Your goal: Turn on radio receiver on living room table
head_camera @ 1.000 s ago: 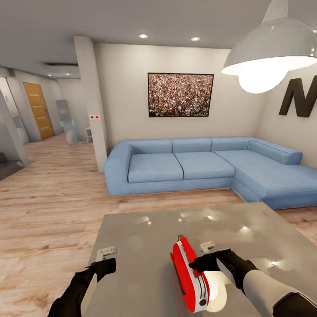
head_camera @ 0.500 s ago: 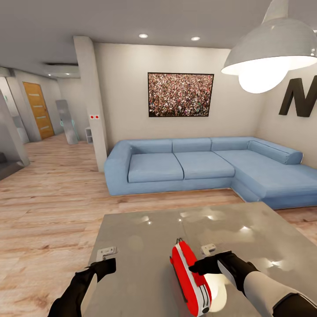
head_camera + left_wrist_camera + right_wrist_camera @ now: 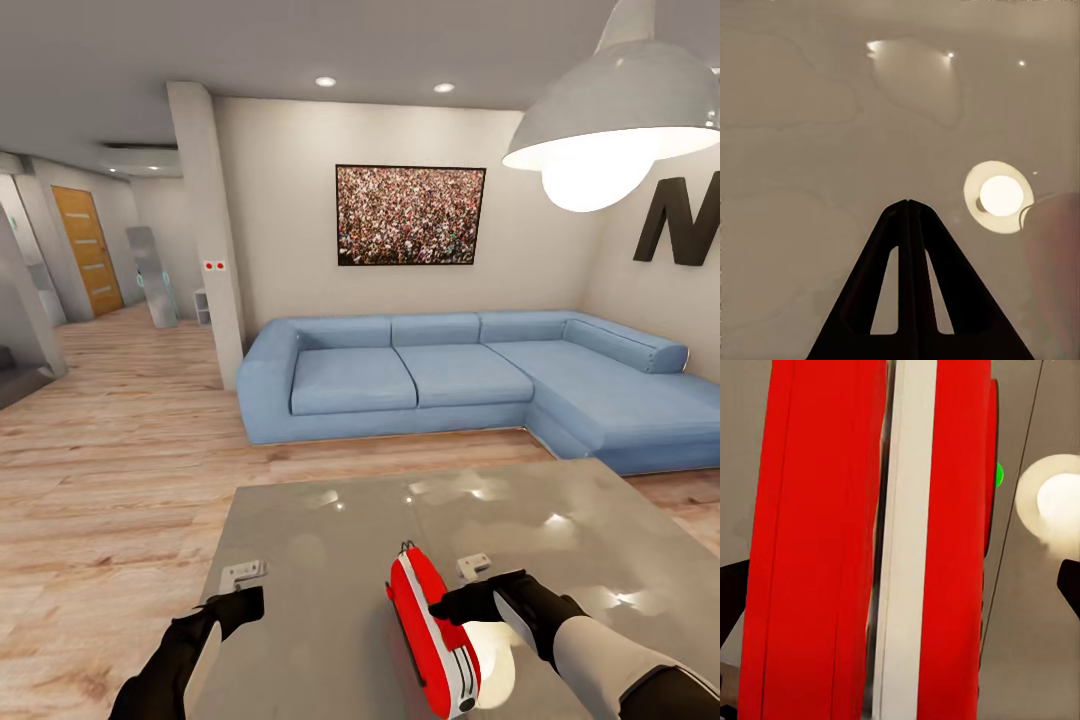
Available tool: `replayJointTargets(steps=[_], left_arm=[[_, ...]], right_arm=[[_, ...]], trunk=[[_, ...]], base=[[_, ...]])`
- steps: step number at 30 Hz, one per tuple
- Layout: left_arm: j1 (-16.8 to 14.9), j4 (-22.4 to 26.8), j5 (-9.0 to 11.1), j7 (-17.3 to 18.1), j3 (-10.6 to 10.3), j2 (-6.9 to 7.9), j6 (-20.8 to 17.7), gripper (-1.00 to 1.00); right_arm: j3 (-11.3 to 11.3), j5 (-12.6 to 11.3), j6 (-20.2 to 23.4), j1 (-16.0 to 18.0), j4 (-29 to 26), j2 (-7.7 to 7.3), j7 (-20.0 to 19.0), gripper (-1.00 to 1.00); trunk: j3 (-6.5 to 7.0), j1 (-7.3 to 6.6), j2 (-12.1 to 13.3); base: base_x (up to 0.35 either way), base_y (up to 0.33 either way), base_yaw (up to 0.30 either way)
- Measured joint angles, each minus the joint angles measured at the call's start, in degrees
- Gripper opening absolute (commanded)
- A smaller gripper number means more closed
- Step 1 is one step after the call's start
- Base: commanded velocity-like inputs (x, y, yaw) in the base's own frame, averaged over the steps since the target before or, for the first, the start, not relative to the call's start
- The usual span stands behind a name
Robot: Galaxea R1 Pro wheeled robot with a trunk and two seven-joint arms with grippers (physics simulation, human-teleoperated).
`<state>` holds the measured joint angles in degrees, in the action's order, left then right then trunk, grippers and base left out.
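The red radio receiver [image 3: 428,625] with white trim stands on its thin edge on the glossy grey table [image 3: 300,540], near the front edge. My right gripper [image 3: 445,604] is open and its fingers straddle the radio. In the right wrist view the radio [image 3: 817,547] is very close, with a black finger [image 3: 730,600] at each side and a small green spot [image 3: 999,474] beside its edge. My left gripper [image 3: 247,603] hovers low over the table's front left, shut and empty; its fingers [image 3: 907,225] meet at the tip over the bare table [image 3: 810,112].
A light-blue L-shaped sofa [image 3: 450,375] stands beyond the table, under the crowd picture [image 3: 410,215] and beside the black letter [image 3: 685,222]. The white pendant lamp [image 3: 610,110] hangs at the upper right. Two small white fittings [image 3: 243,573] lie on the table. Wood floor stretches left toward a hallway.
The radio has shifted slightly toward me and tilted a little under the right gripper's touch. The left arm has stayed still.
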<state>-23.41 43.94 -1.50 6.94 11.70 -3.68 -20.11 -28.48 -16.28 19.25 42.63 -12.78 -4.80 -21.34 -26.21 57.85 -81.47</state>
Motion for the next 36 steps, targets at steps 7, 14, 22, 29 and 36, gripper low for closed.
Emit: replayJointTargets(steps=[7, 14, 22, 29, 36], left_arm=[[0.0, 0.0, 0.0, 0.0, 0.0, 0.0, 0.0, -1.0], [0.0, 0.0, -0.1, -0.1, -0.1, 0.11, 0.0, -1.0], [0.0, 0.0, -0.1, -0.1, -0.1, 0.24, 0.0, -1.0], [0.0, 0.0, -0.2, -0.1, -0.2, 0.25, 0.0, -1.0], [0.0, 0.0, -0.2, -0.1, -0.2, 0.25, 0.0, -1.0]], right_arm=[[0.1, 0.0, -0.1, 0.0, 0.0, 0.02, 0.6, 1.0], [0.1, -0.1, -0.1, 0.0, 0.0, 0.03, 0.7, 1.0], [0.1, -0.1, -0.1, 0.0, 0.0, 0.02, 0.7, 1.0], [0.1, -0.1, -0.1, 0.0, 0.0, 0.02, 0.7, 1.0], [0.1, -0.1, -0.1, 0.0, 0.0, -0.01, 0.7, 1.0]], trunk=[[0.35, -0.43, 0.8], [1.61, -1.97, 3.6], [3.05, -3.73, 6.8], [4.3, -5.26, 9.6], [5.56, -6.8, 12.4]], base=[[0.0, 0.0, 0.0], [0.0, 0.0, 0.0], [0.0, 0.0, 0.0], [-0.178, -0.104, 0.0], [-0.272, -0.168, 0.0]])
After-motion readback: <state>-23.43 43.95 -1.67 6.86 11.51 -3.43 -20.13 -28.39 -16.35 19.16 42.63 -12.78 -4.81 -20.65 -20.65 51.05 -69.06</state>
